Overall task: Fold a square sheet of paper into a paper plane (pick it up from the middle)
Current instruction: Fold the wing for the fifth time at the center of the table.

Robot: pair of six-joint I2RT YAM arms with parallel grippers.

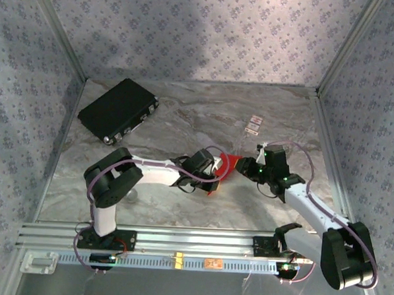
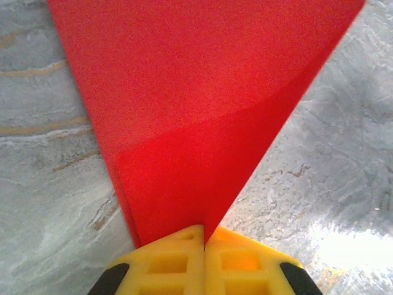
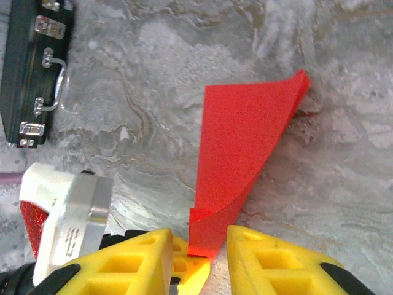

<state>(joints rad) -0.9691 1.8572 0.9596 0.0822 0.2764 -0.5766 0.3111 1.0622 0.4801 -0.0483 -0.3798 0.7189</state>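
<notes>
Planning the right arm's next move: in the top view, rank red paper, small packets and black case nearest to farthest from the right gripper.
1. red paper, at the fingertips of the right gripper, on its left.
2. small packets, farther back on the table.
3. black case, far back left.

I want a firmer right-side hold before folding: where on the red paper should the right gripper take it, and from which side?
Take the red paper by its narrow doubled end, lying between the fingers of the right gripper: it is layered there, so probably stiffer. Come from the right, opposite the left gripper pinching the same end. Skip the curled far corner.
</notes>
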